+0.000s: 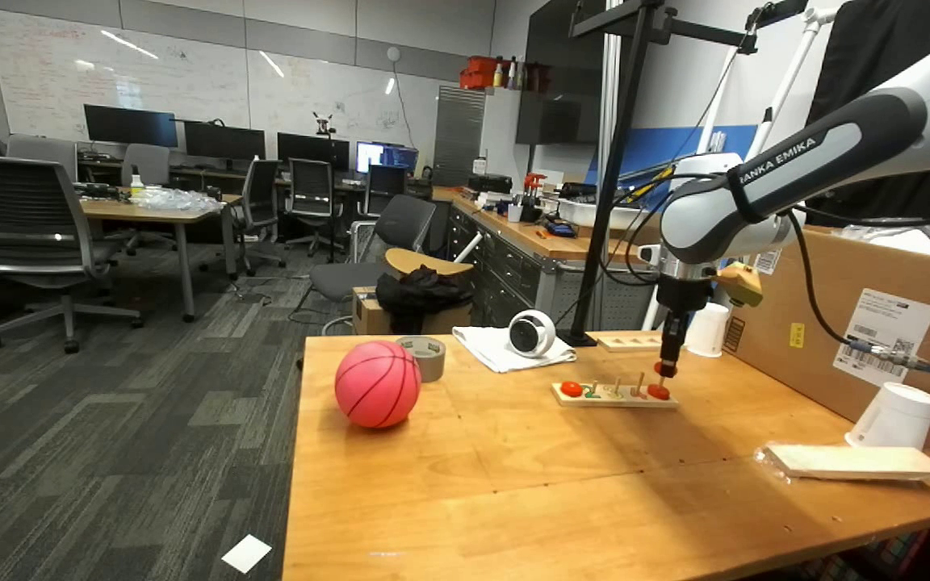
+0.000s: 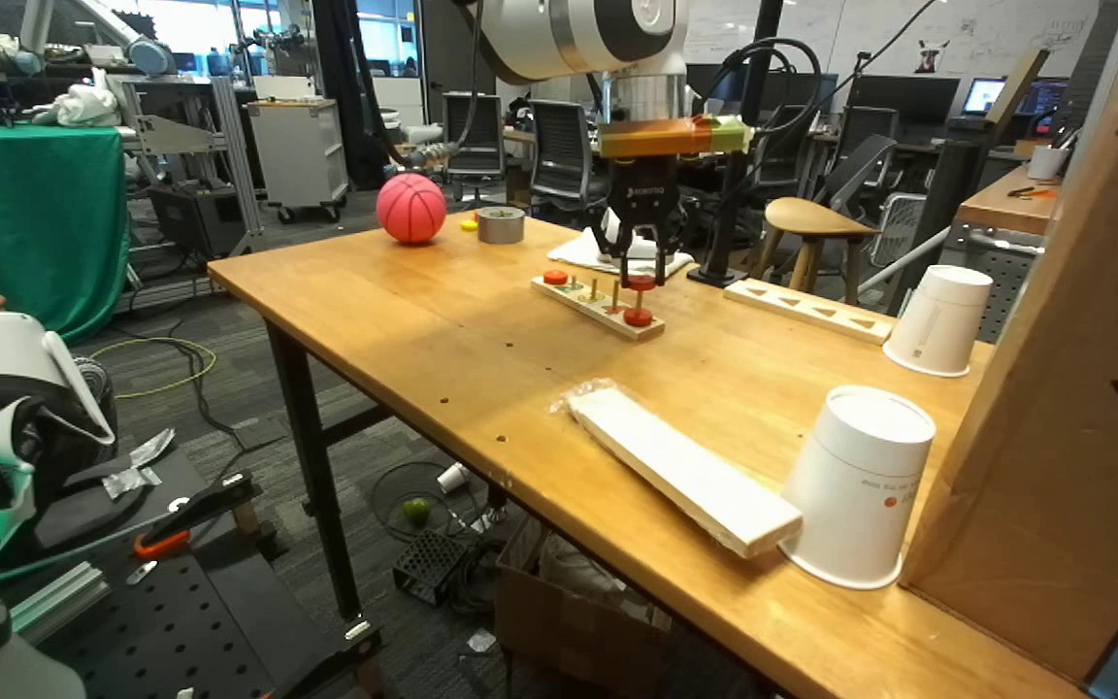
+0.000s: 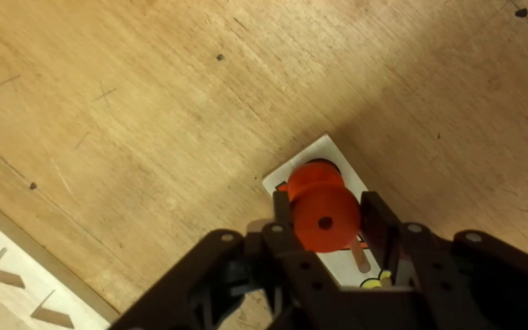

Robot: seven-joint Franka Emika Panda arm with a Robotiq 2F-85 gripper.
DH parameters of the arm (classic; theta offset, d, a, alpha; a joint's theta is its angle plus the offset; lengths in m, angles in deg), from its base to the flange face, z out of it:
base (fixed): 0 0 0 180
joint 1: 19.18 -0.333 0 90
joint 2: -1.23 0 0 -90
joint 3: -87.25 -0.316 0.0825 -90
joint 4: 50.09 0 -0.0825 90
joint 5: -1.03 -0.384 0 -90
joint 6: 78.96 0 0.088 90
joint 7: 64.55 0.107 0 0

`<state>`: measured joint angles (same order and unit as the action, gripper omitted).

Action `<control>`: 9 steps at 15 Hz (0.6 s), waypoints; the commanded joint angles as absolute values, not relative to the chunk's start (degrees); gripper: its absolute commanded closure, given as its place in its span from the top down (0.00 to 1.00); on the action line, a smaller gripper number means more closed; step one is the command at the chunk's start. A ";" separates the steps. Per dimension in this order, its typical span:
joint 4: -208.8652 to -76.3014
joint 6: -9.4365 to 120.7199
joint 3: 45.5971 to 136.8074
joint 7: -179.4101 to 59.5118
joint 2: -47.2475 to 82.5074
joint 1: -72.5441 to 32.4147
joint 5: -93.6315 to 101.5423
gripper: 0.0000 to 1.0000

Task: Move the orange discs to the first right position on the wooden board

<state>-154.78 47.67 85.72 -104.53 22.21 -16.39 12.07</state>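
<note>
The small wooden board [image 1: 622, 403] lies on the table with a row of upright pegs; its end also shows in the wrist view [image 3: 327, 145]. One orange disc [image 1: 571, 389] sits on the board's far end, also in an exterior view [image 2: 555, 278]. A second orange disc [image 2: 638, 317] lies at the base of the peg at the opposite end. My gripper [image 2: 643, 276] is shut on a third orange disc [image 3: 326, 229], its fingers on both sides. It holds this disc flat over that end peg, well above the lower disc. Whether the peg has entered the hole I cannot tell.
A pink basketball [image 1: 378, 384], a tape roll [image 1: 426, 360] and a white cloth [image 1: 491, 355] stand beyond the board. A slotted wooden piece [image 2: 811, 313], paper cups [image 2: 860, 485], a wrapped wooden piece [image 2: 685, 471], a cardboard box [image 1: 804, 298] and a black post [image 1: 614, 161] are nearby.
</note>
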 commanded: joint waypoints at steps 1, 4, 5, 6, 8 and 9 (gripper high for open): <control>-155.49 49.28 85.30 -104.84 22.08 -15.79 11.60 0.17; -155.48 49.31 85.29 -104.76 22.11 -15.71 11.36 0.17; -155.54 49.34 85.21 -104.75 22.17 -15.63 10.99 0.17; -155.64 49.37 85.12 -104.77 22.19 -15.53 10.56 0.37; -156.06 49.62 84.59 -104.83 22.00 -14.83 7.53 0.67; -156.36 49.85 84.35 -104.96 21.92 -14.51 5.79 0.74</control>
